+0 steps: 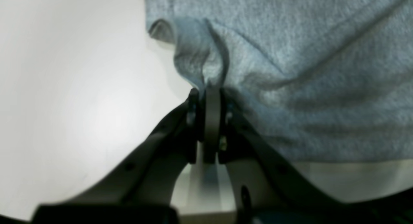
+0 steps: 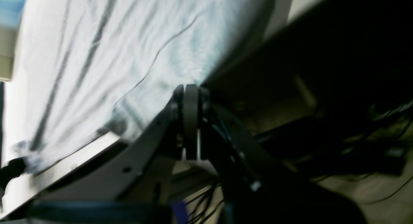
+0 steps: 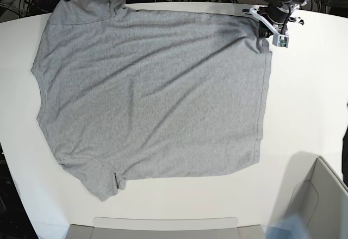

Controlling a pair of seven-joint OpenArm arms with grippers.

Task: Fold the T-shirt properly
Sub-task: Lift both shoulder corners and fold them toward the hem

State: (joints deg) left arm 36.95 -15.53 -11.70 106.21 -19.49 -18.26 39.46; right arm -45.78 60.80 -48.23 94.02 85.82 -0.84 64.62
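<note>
The T-shirt [image 3: 157,87] lies spread across a smooth white tabletop [image 3: 307,103], taking up most of the base view. Bare white surface runs along its right side and below it in that view, and a pale grey plastic container [image 3: 321,195] sits at the lower right corner. At the tabletop's far edge, the left gripper [image 3: 265,30] is closed on the shirt's upper right corner, pulling the cloth into folds. The right gripper [image 2: 192,88] is closed on the cloth at the upper left, by the same edge.

The right wrist view looks past that edge to a beige floor [image 2: 342,191], blurred, with thin dark cables [image 2: 206,201] and a small blue-purple object [image 2: 179,211]; what it is, I cannot tell. Large black shapes fill much of the space beside the tabletop.
</note>
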